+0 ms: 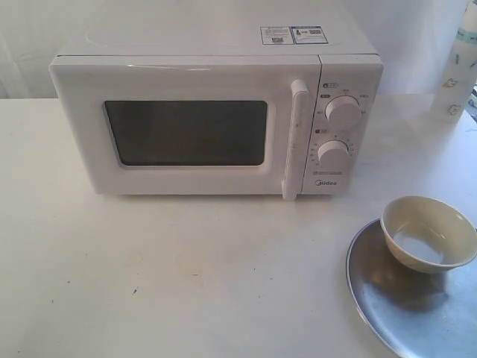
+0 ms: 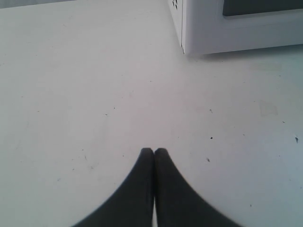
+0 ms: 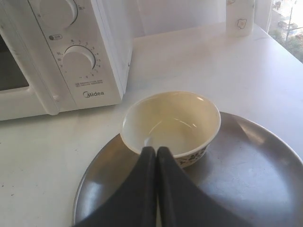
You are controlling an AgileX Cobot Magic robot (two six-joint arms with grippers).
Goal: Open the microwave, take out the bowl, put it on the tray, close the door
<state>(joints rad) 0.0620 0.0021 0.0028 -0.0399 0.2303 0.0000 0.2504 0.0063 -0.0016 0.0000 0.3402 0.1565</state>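
The white microwave (image 1: 216, 112) stands at the back of the table with its door (image 1: 186, 130) shut flush and the bar handle (image 1: 295, 138) upright. The cream bowl (image 1: 427, 233) sits upright on the silver tray (image 1: 406, 306) at the front right. Neither gripper appears in the exterior view. In the right wrist view my right gripper (image 3: 156, 150) is shut and empty, its tips in front of the bowl (image 3: 171, 125) above the tray (image 3: 246, 175). In the left wrist view my left gripper (image 2: 154, 152) is shut over bare table, short of the microwave's corner (image 2: 189, 33).
A white bottle (image 1: 458, 67) with printed figures stands at the back right by the window. The white table (image 1: 171, 268) stretches in front of the microwave. The tray runs past the exterior view's right and bottom edges.
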